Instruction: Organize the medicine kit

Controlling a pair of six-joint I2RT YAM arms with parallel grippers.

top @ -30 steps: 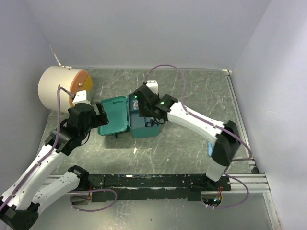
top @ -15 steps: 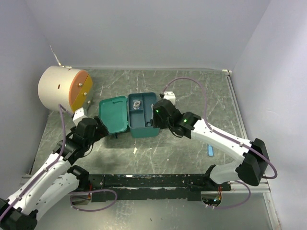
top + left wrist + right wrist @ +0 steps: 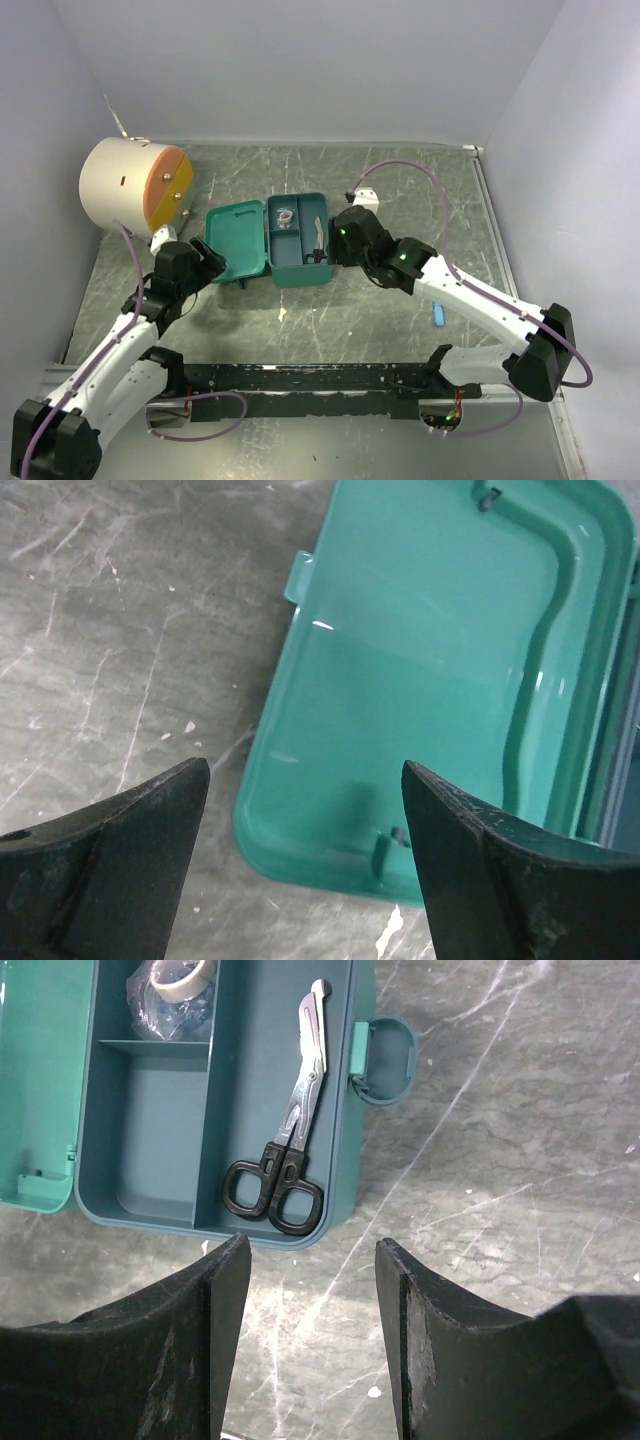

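The medicine kit (image 3: pixel 298 262) is a teal box lying open in the middle of the table, its lid (image 3: pixel 238 240) flat to the left. Its divided inside holds black-handled scissors (image 3: pixel 290 1150) in the right compartment and a bagged tape roll (image 3: pixel 175 985) at the far end. My right gripper (image 3: pixel 312 1340) is open and empty, just off the kit's near right corner, beside the latch tab (image 3: pixel 385 1045). My left gripper (image 3: pixel 305 870) is open and empty, over the near left corner of the lid (image 3: pixel 430 680), not touching it.
A big cream cylinder with an orange face (image 3: pixel 130 185) lies at the back left. A small blue item (image 3: pixel 438 314) lies on the table to the right. A black rail (image 3: pixel 330 378) runs along the near edge. Walls close in on three sides.
My right gripper has pulled back from over the kit to its near right side, and the scissors now show lying inside. My left gripper has come down closer to the table.
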